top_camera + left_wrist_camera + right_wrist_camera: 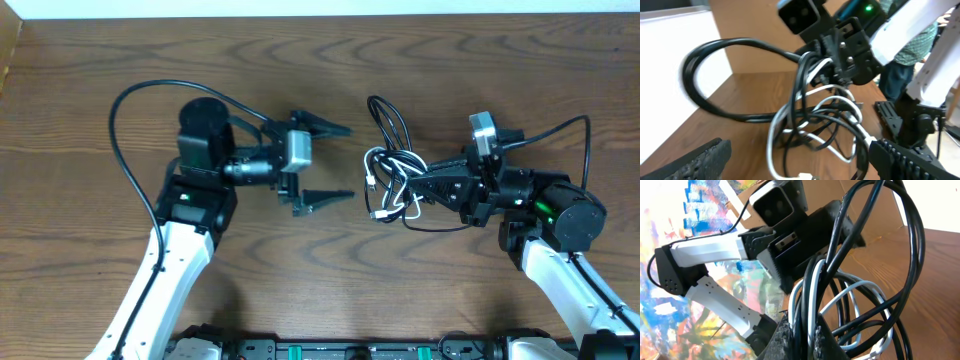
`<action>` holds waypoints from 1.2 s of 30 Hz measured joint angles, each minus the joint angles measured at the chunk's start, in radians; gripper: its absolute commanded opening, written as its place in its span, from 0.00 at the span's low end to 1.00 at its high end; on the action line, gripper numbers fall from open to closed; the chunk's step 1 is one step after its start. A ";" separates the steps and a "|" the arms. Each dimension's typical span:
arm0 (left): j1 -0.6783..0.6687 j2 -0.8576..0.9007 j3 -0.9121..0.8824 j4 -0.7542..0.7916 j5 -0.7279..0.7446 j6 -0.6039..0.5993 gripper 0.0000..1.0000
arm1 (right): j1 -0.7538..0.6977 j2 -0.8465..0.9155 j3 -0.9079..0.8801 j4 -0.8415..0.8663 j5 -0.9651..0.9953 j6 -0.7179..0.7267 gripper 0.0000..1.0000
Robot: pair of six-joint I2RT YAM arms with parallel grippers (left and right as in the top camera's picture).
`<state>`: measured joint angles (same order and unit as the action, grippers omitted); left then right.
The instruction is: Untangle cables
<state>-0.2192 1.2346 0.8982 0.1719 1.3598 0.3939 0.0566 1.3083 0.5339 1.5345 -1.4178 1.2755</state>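
Above the wooden table hang our cables, a black-and-white tangle right of centre. Our right gripper pinches them; our left gripper hangs spread wide just frame-left of them. We judge separating not yet begun: next, left must clamp the bundle and take it over as right lets go.

Overhead is evenly lit, with soft shadows on the table. My wrist views blur the nearest cables.

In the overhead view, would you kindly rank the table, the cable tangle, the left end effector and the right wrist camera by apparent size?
1. Table
2. Left end effector, fingers spread
3. Cable tangle
4. Right wrist camera
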 measured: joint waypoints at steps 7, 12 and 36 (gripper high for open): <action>0.006 0.025 0.000 0.006 0.028 0.000 0.92 | 0.037 0.000 0.000 0.000 0.003 -0.003 0.01; 0.001 0.095 0.000 0.045 0.103 0.000 0.92 | 0.051 0.000 0.000 0.001 0.011 -0.006 0.01; -0.118 0.100 0.000 0.070 0.047 0.000 0.92 | 0.074 0.000 0.000 0.001 0.039 -0.066 0.01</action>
<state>-0.3370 1.3350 0.8982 0.2417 1.4071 0.3939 0.1307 1.3083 0.5339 1.5356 -1.3792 1.2098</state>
